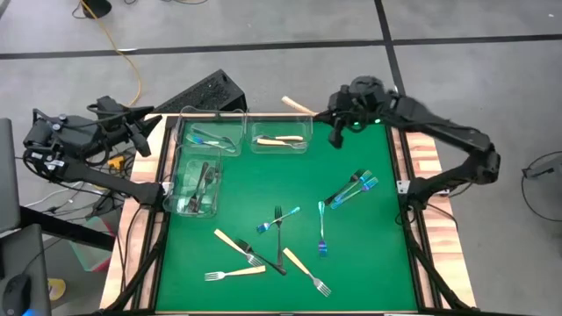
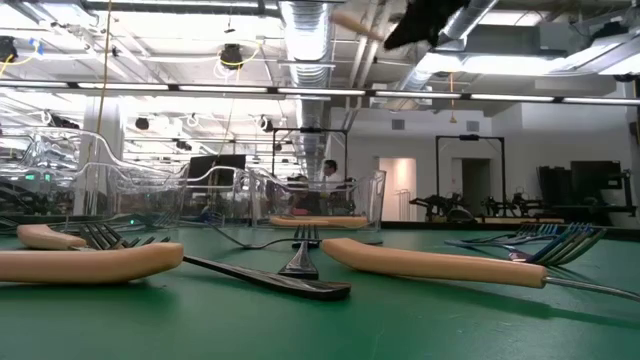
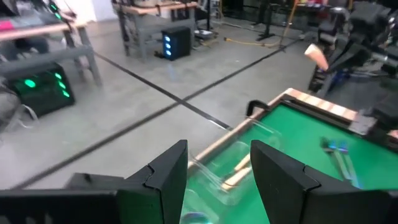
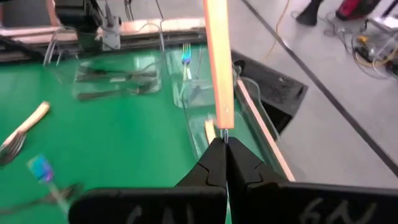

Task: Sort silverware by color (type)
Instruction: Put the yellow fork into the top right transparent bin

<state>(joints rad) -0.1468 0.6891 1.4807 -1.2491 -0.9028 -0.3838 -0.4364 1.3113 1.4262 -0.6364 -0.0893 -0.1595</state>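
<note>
The silverware is small forks of three kinds. Tan-handled forks [image 1: 237, 246], blue forks [image 1: 351, 189] and dark forks [image 1: 279, 239] lie on the green mat. Three clear bins stand at the far left: one with blue forks [image 1: 213, 133], one with tan forks [image 1: 281, 138], one with dark forks [image 1: 195, 183]. My right gripper [image 1: 329, 116] is high over the table's far edge, just right of the tan bin, shut on a tan-handled fork [image 4: 217, 62]. My left gripper [image 3: 217, 180] is open with nothing between its fingers, raised off the table's left side. My right gripper pinches the fork between its two fingertips by the thin silver part [image 4: 224, 134] just past the tan handle's end. The handle [image 1: 297, 106] sticks straight out ahead of the fingers, toward the far left and past the table's far edge. The fork is lifted clear.
A black box [image 1: 204, 93] lies on the floor beyond the far left corner. Wooden rails [image 1: 423, 158] edge the mat. The mat's middle between the bins and the loose forks is bare green [image 1: 263, 180].
</note>
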